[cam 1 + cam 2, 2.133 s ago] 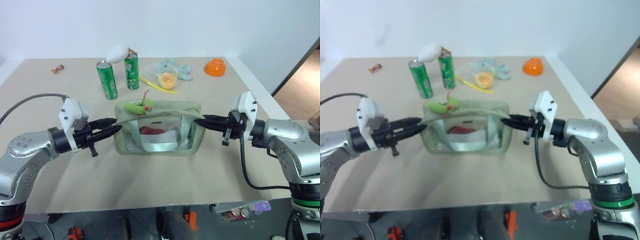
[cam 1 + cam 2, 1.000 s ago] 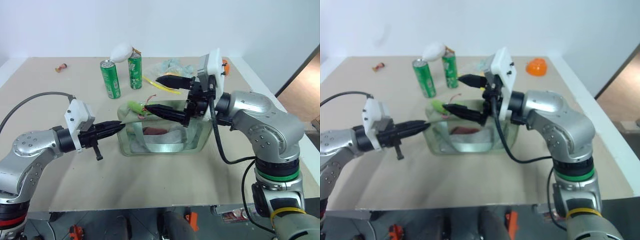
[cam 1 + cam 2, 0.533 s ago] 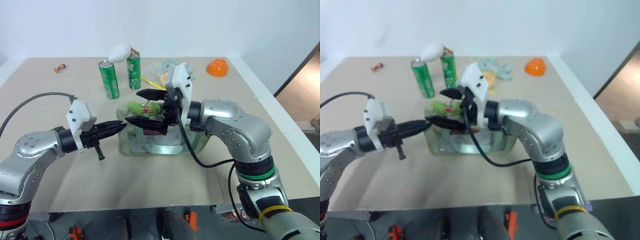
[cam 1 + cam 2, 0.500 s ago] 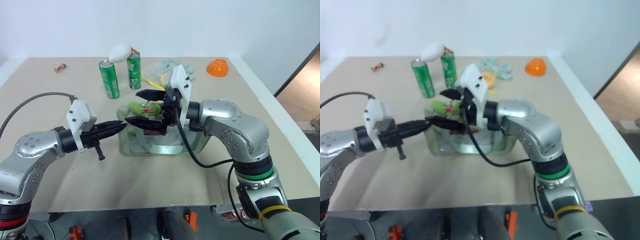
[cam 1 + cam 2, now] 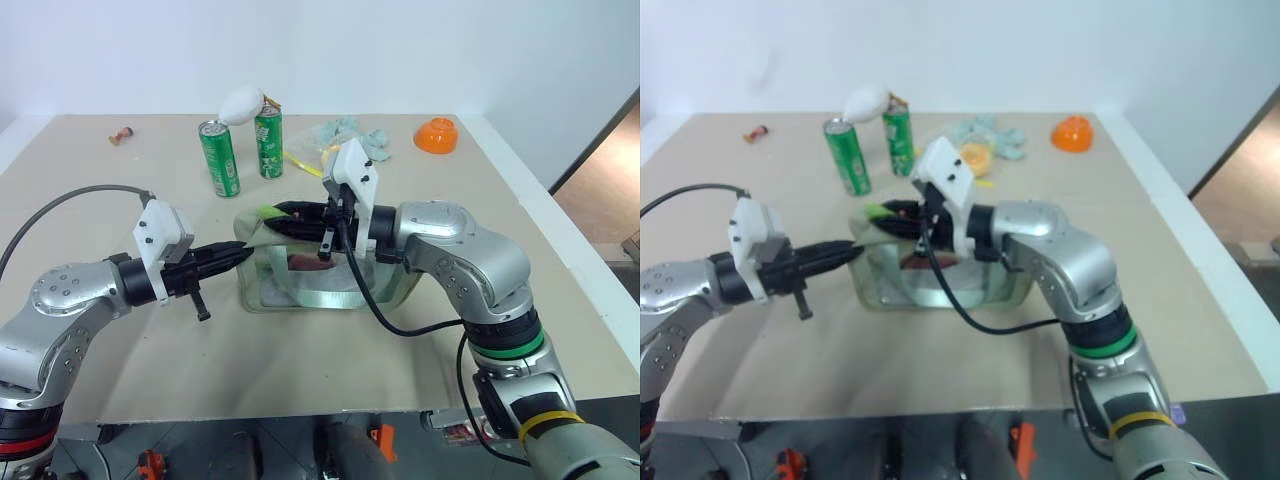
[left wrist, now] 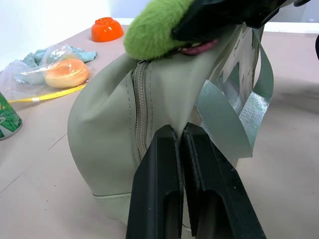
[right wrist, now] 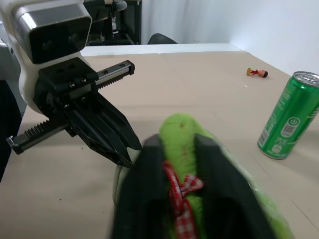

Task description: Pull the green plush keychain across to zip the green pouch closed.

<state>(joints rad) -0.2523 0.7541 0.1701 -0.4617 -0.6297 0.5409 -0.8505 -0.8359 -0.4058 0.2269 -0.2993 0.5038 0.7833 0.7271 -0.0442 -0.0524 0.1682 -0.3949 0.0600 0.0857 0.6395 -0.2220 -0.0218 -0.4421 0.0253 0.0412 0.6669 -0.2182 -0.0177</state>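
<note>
- R gripper point(image 7: 172, 164) clamped on small lime-green plush keychain w/ red cord tie point(image 7: 180, 149); charm sits at L end of pale sage-green zip pouch w/ clear sides + webbing straps point(image 5: 330, 285), mid-table.
- L gripper point(image 6: 180, 144) pinched shut on pouch fabric at that same L end, just beside zip line; anchors bag.
- Zip axis runs L-R along pouch top; slider at L end, so travel = toward robot's R, away from L gripper.
- R arm reaches across over pouch top, fingers pointing L; pull means drawing back along its own line.
- Risk (judgement): plush slipping from grip, or bag lifting if L pinch gives.
- Tall green soda cans point(image 5: 220, 160) behind pouch, close together, off the pull line.
</note>
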